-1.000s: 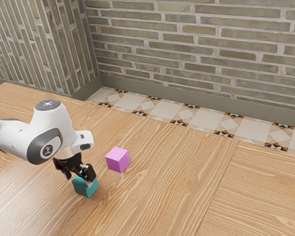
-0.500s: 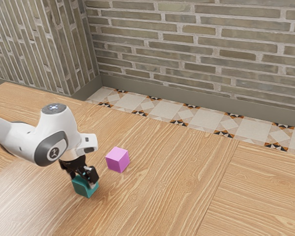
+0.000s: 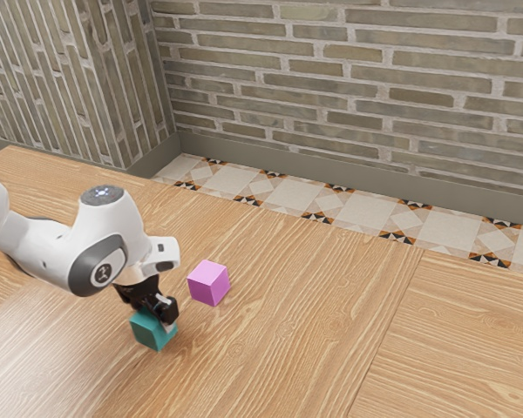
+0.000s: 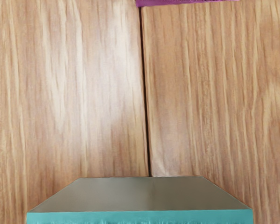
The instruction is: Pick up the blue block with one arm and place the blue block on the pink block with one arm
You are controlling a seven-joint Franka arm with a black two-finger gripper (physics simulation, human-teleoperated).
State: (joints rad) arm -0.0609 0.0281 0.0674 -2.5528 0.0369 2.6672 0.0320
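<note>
Exterior view: my pincer (image 3: pixel 154 312) grips the blue block (image 3: pixel 152 333) by its top, from both sides. The block sits on the desk (image 3: pixel 314 340) near the pink block (image 3: pixel 208 282). So shallow a hold could slip in lifting.

Wrist view: the blue block (image 4: pixel 140 200) is under my hand, with the pink block (image 4: pixel 186 2) ahead. A skewed placement could topple it.

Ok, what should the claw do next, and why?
Probably lift the blue block straight up, once gripped. The claw sits right on it, it rests on the table, and the pink block stands apart, so it needs height.
</note>
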